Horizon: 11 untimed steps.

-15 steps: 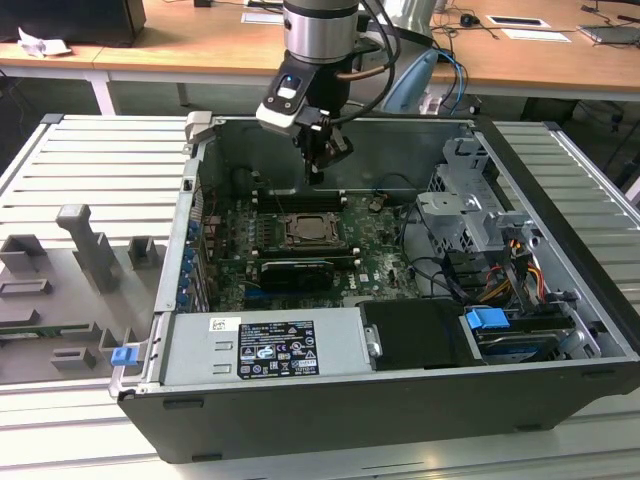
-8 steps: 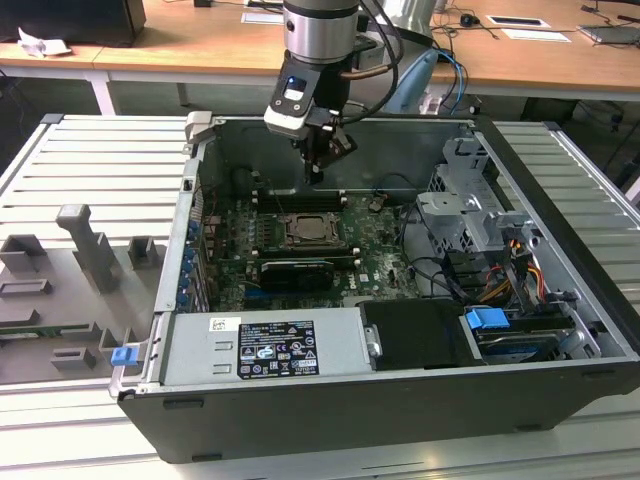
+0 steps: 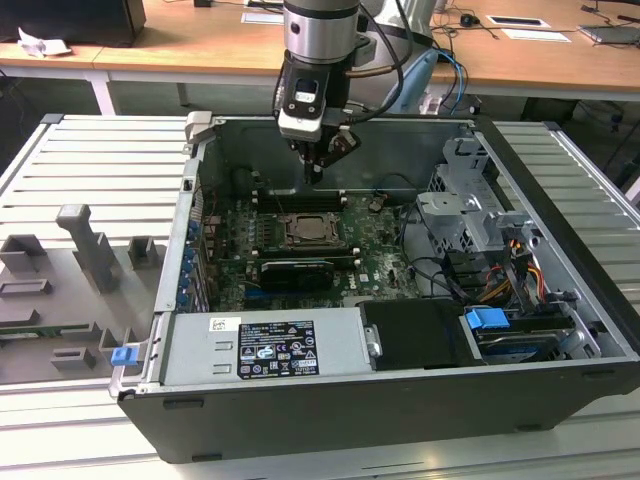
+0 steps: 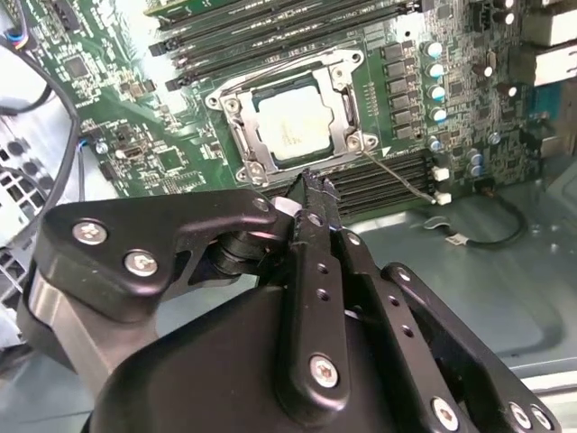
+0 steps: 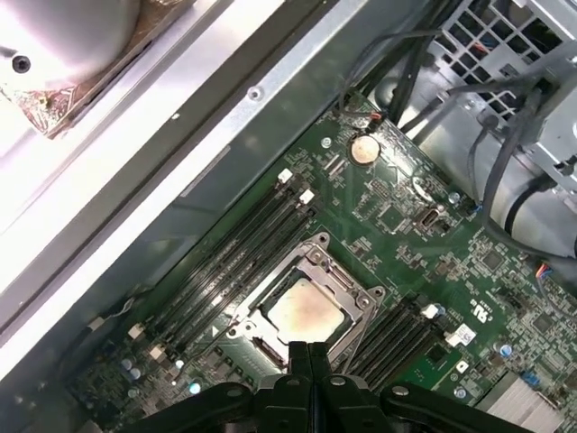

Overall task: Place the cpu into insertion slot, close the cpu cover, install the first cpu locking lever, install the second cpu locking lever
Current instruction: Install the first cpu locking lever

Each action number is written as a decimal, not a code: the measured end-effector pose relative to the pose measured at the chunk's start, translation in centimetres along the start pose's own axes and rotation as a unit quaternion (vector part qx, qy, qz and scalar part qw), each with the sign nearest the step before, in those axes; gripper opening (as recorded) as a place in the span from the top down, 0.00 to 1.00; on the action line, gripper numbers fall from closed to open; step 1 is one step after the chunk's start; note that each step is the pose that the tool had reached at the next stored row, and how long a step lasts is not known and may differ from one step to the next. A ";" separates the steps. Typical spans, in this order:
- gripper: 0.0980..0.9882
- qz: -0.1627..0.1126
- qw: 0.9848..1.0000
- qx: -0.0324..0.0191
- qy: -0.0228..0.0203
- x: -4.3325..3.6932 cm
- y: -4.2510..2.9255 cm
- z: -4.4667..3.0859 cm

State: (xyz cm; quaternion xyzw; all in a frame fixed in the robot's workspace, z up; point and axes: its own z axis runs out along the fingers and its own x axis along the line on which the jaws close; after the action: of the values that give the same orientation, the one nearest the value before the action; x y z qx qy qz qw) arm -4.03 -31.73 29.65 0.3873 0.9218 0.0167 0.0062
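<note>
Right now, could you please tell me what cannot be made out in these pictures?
1. Exterior view: the cpu is too small to judge its seating.
2. First wrist view: the near edge of the cpu cover is hidden behind the tool.
3. Second wrist view: the tool's body hides the motherboard beneath its tip, so contact is unclear.

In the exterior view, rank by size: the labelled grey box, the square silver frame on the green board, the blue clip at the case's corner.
Largest: labelled grey box.
Middle: the cpu cover.
Smallest: blue clip, despite sitting nearer the camera.
</note>
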 end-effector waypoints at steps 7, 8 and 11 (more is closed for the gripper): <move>0.99 -0.031 1.000 0.000 0.001 0.00 0.00 0.00; 0.99 -0.036 0.999 0.000 0.001 0.00 0.00 0.00; 0.99 -0.056 0.998 0.000 0.002 0.00 0.00 0.00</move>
State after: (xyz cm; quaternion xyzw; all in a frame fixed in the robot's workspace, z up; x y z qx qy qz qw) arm -4.03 -31.73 29.65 0.3347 0.9422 0.0170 0.0052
